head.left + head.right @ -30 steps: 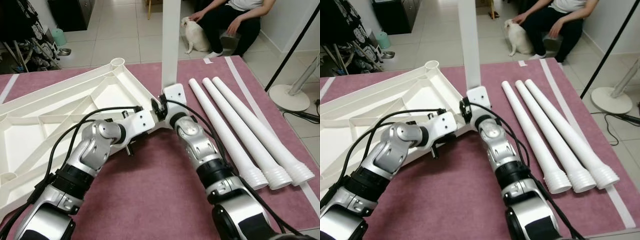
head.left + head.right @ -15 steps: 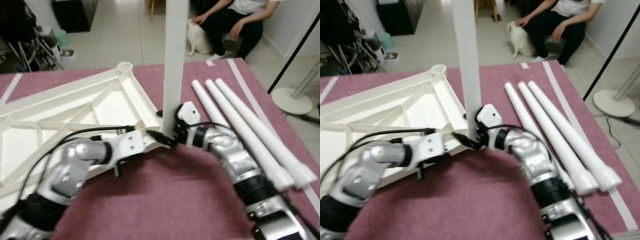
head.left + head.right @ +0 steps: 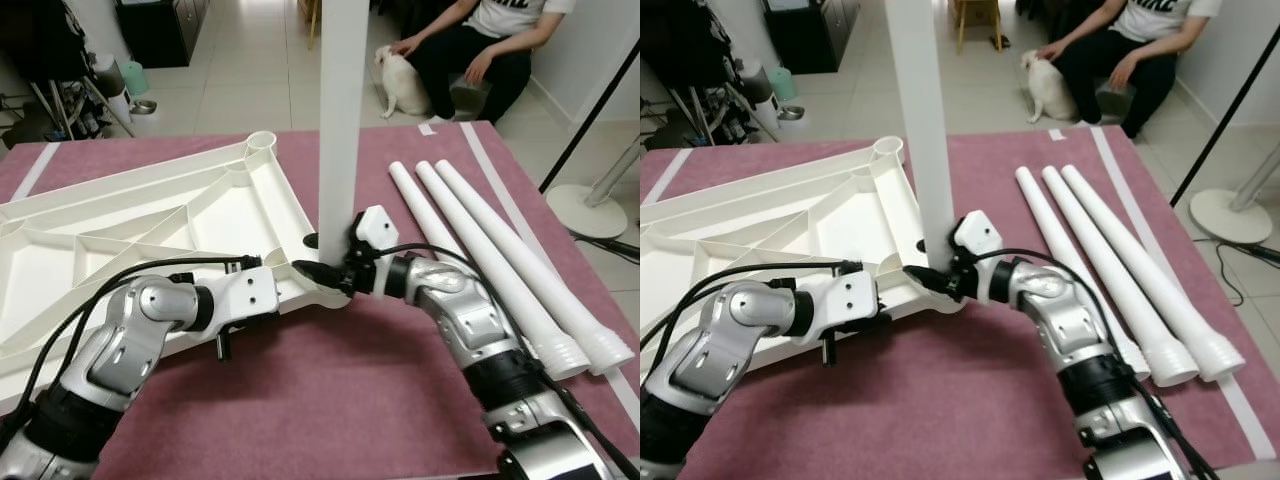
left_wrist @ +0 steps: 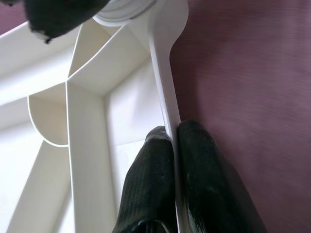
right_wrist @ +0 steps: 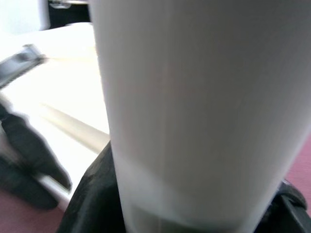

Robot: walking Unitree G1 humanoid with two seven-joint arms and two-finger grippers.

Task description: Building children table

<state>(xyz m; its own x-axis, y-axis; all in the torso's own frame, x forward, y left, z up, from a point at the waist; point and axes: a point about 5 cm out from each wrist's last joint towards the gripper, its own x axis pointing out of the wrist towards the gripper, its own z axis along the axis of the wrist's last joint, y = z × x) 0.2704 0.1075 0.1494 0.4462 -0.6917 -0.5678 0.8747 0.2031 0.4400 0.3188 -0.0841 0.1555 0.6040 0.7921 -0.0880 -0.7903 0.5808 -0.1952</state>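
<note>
Centre frame, my right gripper (image 3: 335, 275) clamps the leg (image 3: 340, 110), upright over the corner socket; left gripper (image 4: 170, 145) pinches the tabletop (image 3: 130, 230) rim just beside.

White tabletop (image 3: 130, 215), white legs (image 3: 500, 260), plain mauve mat (image 3: 330, 390), black claw fingers (image 4: 160, 184), white dog (image 3: 397, 80)

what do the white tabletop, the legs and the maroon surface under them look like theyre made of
Tabletop: looks like moulded plastic, glossy white, with thin ribs on its underside. Upright leg and the three loose legs: likely the same plastic, smooth tapered tubes with ridged ends. Maroon surface: seemingly fabric or carpet, matte and faintly napped.
</note>
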